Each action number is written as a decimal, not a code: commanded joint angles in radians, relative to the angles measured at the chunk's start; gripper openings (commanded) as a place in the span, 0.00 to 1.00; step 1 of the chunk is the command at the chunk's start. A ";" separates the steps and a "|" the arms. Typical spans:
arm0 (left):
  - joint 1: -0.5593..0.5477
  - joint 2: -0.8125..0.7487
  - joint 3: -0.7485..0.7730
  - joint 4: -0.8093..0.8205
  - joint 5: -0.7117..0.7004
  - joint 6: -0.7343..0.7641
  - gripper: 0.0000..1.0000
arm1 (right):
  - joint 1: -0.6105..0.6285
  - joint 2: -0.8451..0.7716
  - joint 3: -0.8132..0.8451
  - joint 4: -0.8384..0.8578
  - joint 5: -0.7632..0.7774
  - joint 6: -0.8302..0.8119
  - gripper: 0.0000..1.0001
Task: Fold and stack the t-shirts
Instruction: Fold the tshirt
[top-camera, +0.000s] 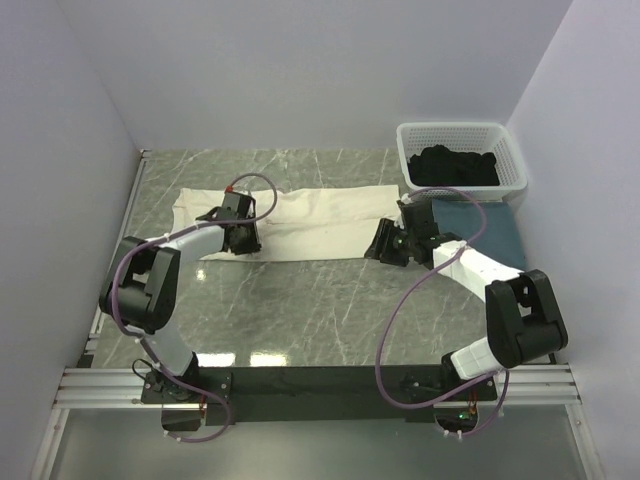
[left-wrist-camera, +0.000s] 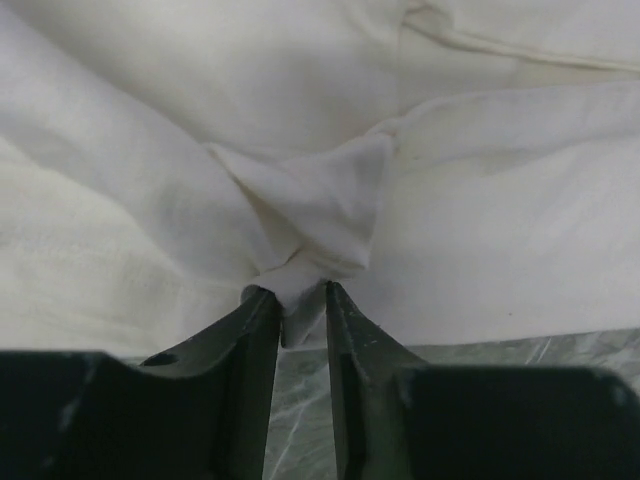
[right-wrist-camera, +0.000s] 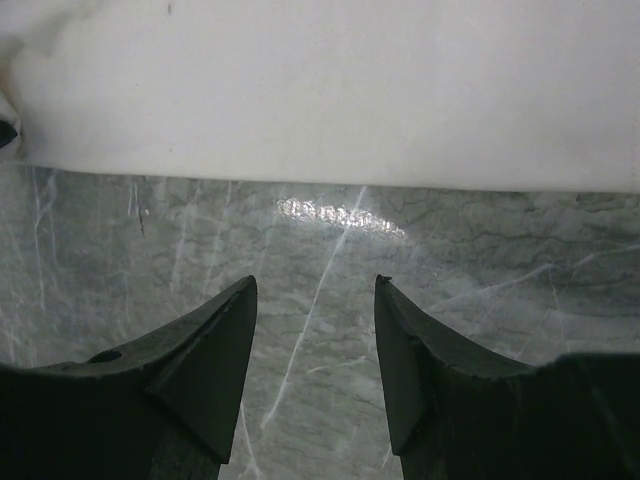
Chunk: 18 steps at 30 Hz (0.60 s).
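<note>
The cream-white t-shirt (top-camera: 320, 215) lies as a long folded band across the far half of the table. My left gripper (top-camera: 243, 240) is at its near edge towards the left. In the left wrist view the left gripper (left-wrist-camera: 300, 295) stands slightly open, with a pinched-up fold of the cream shirt (left-wrist-camera: 300, 120) still between the fingertips. My right gripper (top-camera: 383, 247) is open just off the shirt's near right edge. In its wrist view the right gripper (right-wrist-camera: 315, 285) hovers over bare marble, the shirt's hem (right-wrist-camera: 320, 90) ahead. A folded slate-blue t-shirt (top-camera: 490, 225) lies at right. A black t-shirt (top-camera: 458, 165) fills the basket.
A white lattice basket (top-camera: 515, 170) stands at the back right corner, against the right wall. The grey marble table (top-camera: 300, 300) is walled on the left, back and right. The right arm's forearm crosses the slate-blue shirt's near left corner.
</note>
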 joint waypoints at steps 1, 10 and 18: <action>-0.005 -0.060 -0.013 -0.015 -0.088 -0.046 0.34 | -0.004 0.009 0.014 0.038 -0.023 0.004 0.57; 0.101 -0.161 0.010 -0.032 -0.149 -0.171 0.65 | -0.006 0.000 0.002 0.047 -0.047 -0.003 0.56; 0.173 -0.026 0.192 -0.055 -0.148 -0.158 0.61 | 0.011 0.041 0.048 0.145 -0.141 0.021 0.55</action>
